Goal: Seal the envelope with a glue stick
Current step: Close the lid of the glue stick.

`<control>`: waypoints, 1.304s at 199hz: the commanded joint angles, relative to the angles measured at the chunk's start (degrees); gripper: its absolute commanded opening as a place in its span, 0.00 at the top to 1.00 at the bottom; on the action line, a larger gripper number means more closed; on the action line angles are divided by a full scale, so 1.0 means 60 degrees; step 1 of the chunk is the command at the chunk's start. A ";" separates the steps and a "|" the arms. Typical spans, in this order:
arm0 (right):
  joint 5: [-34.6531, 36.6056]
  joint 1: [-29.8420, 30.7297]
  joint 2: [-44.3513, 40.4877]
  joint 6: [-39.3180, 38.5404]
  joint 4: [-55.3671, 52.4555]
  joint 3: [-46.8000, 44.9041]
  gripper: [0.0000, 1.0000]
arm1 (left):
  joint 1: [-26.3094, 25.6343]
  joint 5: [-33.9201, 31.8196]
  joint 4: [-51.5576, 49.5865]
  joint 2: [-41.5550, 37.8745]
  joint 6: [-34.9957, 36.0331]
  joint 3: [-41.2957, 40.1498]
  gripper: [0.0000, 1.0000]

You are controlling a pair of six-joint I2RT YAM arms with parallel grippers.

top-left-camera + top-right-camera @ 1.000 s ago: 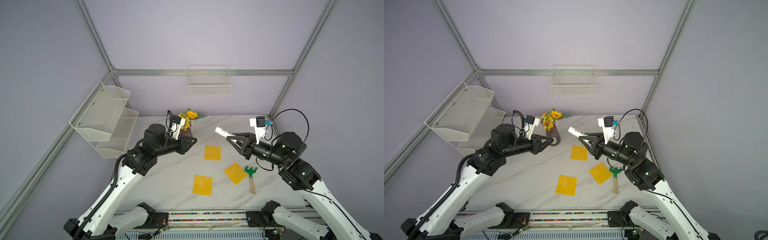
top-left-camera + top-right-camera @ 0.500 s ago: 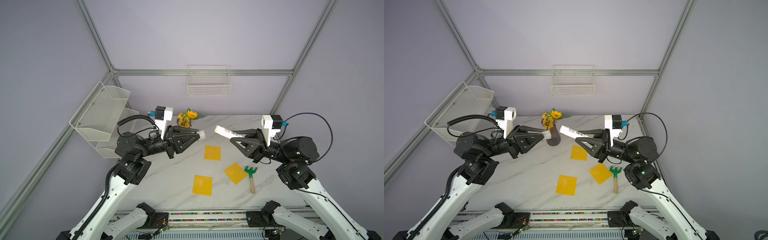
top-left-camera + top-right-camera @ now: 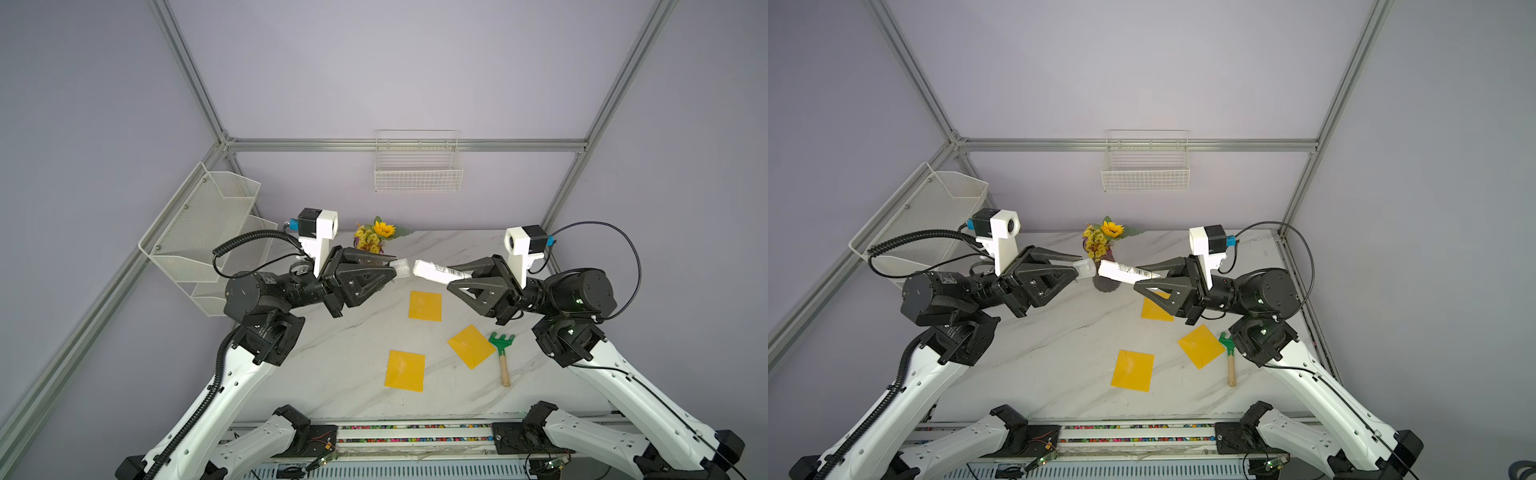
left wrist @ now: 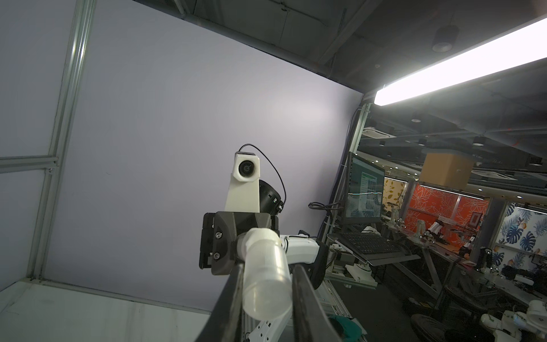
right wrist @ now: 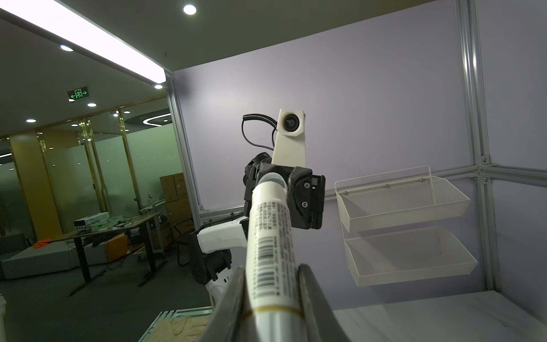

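left jaws: narrow, clamped on cap [image 3: 402, 267] | right jaws: closed on glue stick [image 3: 434, 270] | stick aloft over counter [image 3: 340, 365], cap just beside its 9 o'clock end | nearest yellow envelope [image 3: 424, 305] at stick's 6 o'clock

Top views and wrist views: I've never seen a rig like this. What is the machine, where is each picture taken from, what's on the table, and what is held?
It is a robot with two arms, each ending in a two-fingered gripper. Both top views come from one camera pair overhead, looking down on everything. The other two come from small cameras on the wrists, looking along the fingers. On the marble table lie three yellow envelopes and a green rake, with flowers standing at the back. The right gripper is shut on a white glue stick; the left gripper is shut on a clear cap. Both are held in the air, end to end; whether cap and stick are joined I cannot tell.
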 commanded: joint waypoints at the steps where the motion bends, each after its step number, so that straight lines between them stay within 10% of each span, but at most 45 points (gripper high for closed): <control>1: -0.0046 0.0347 0.0007 -0.0433 -0.0080 0.0366 1.00 | -0.0036 0.0015 0.0428 -0.0029 -0.0188 -0.0005 0.89; 260: 0.0705 0.0563 -0.0118 -0.1717 -0.4030 0.1490 1.00 | -0.0028 0.0330 0.0076 -0.0176 0.0141 -0.0120 0.89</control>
